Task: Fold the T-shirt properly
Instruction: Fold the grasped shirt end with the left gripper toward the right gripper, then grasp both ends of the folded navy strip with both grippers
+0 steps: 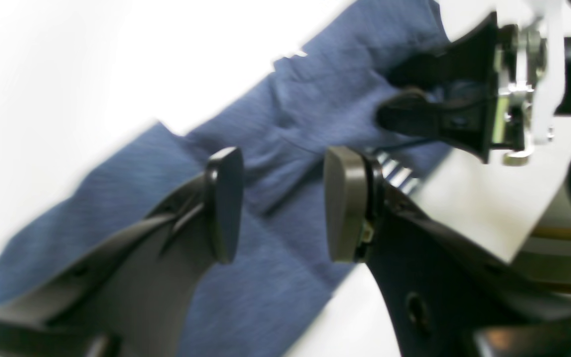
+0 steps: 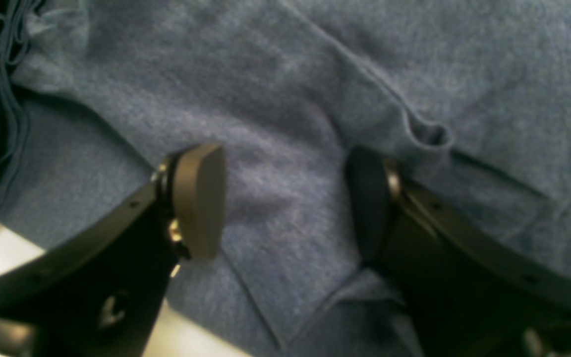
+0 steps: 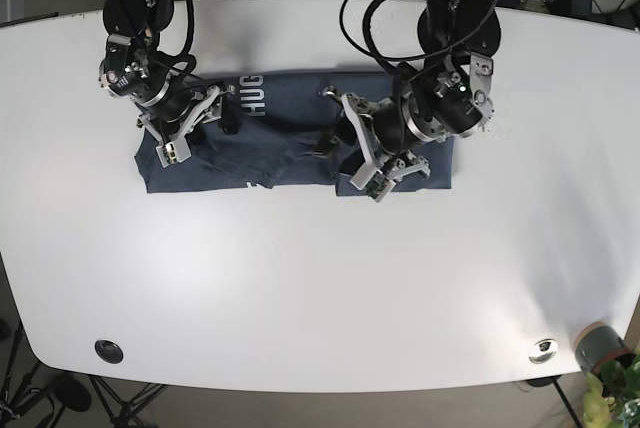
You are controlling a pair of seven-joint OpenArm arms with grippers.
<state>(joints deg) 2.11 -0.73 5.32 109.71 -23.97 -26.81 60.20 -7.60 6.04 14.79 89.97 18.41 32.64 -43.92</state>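
We see the T-shirt lying on the white table as a long dark-blue band, already folded lengthwise, with white lettering showing near its upper edge and several creases across the cloth. Our right gripper hovers over the band's end on the base view's left; its wrist view shows the jaws standing wide apart above the fabric, with nothing between the pads but the cloth beneath them, and stacked hem layers at the frame's edge. Our left gripper sits over the other end, jaws about half open in its wrist view, the shirt passing below and empty table just beyond; neither holds anything. We judge the sleeves and sides to be tucked in, so the first stage looks done, though the middle is rumpled and one flap near the right gripper has a loose curl. What remains, in our reading, is to grasp an end and bring it over the other to make a compact rectangle, then smooth the result; that crosswise fold has begun, the end under our left gripper already folded over toward the middle
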